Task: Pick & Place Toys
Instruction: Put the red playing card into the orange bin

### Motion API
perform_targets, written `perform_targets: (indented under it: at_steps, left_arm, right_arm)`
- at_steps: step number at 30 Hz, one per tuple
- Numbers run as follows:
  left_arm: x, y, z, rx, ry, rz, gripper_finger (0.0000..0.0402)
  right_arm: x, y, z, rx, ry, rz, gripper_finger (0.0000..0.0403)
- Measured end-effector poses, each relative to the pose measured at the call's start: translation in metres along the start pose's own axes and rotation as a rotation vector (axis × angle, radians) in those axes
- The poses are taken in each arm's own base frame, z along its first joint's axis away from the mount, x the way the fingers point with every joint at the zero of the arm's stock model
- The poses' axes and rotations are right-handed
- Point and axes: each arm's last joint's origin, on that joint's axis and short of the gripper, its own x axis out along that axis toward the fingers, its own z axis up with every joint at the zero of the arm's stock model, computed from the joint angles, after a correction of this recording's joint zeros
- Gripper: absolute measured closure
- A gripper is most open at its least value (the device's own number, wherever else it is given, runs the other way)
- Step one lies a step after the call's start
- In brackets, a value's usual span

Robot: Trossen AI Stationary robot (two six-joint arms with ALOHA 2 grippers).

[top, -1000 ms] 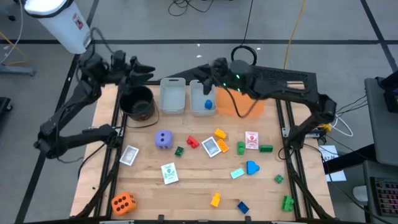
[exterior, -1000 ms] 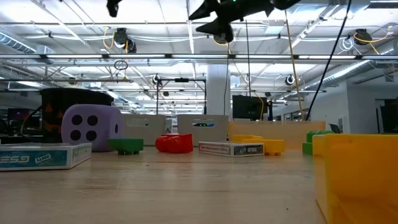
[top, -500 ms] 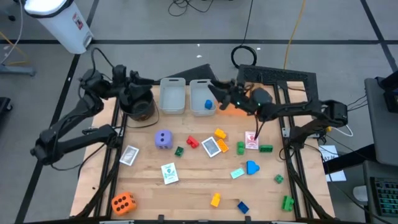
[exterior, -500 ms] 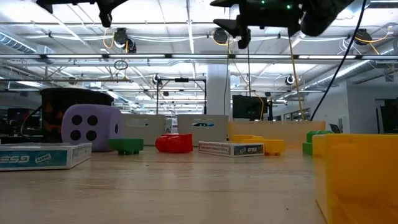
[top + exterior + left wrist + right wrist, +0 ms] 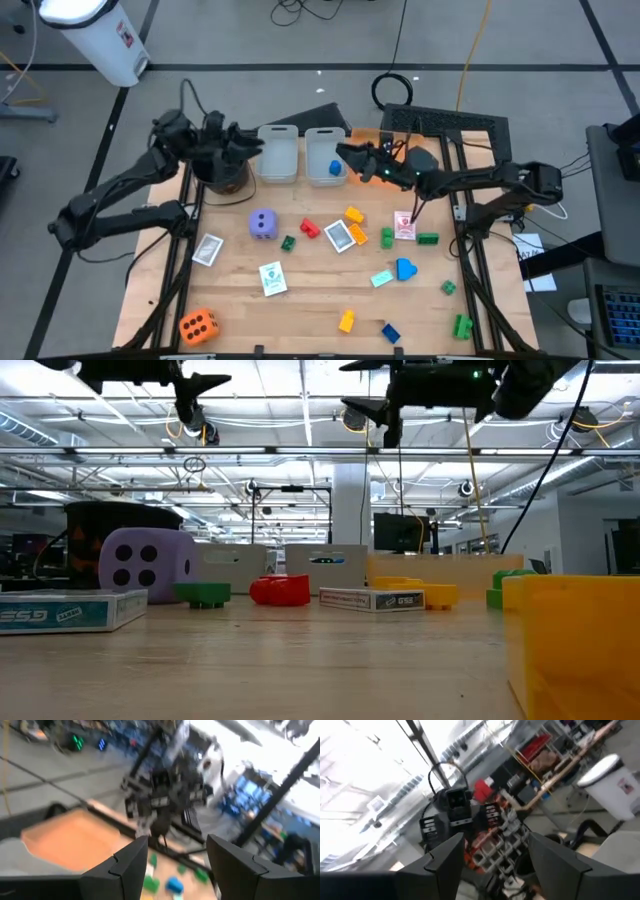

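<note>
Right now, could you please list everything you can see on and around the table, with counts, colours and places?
Grey plastic bins: two, table's far edge; the right one holds a blue toy.
Black pot: one, left of the bins.
Flat orange tray: one, right of the bins.
Dotted dice: purple centre-left; orange near-left corner.
Picture cards: several, across the middle.
Small plastic bricks: red, yellow, green, blue, scattered centre and right.
White waste bin: floor, far left.
Left gripper: open, empty, above the pot.
Right gripper: open, empty, by the right bin.
</note>
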Motion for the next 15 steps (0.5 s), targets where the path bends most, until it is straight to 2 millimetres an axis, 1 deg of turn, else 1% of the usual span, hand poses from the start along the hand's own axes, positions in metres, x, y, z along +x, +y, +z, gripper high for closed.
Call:
perform_targets:
  at_steps: [3,6,9,11,13,15]
  left_arm:
    - [0.004,-0.001,-0.009,0.006,0.066,0.016,0.019]
    - [0.007,-0.001,-0.021,0.009,0.133,0.092,0.019]
    - [0.008,-0.001,-0.034,0.019,0.229,0.168,0.019]
    - [0.008,-0.001,-0.043,0.011,0.3,0.207,0.019]
    - [0.008,-0.002,-0.05,0.002,0.356,0.231,0.019]
    - [0.008,-0.004,-0.055,-0.006,0.392,0.25,0.019]
  right_arm:
    - [0.002,0.011,-0.001,-0.114,0.156,-0.101,0.0193]
    - [0.007,0.024,0.002,-0.254,0.326,-0.191,0.0193]
    - [0.012,0.037,0.008,-0.359,0.456,-0.24,0.0193]
    - [0.015,0.042,0.007,-0.419,0.518,-0.25,0.0193]
    - [0.014,0.044,0.004,-0.473,0.578,-0.255,0.0193]
    - [0.013,0.045,0.003,-0.518,0.592,-0.241,0.0193]
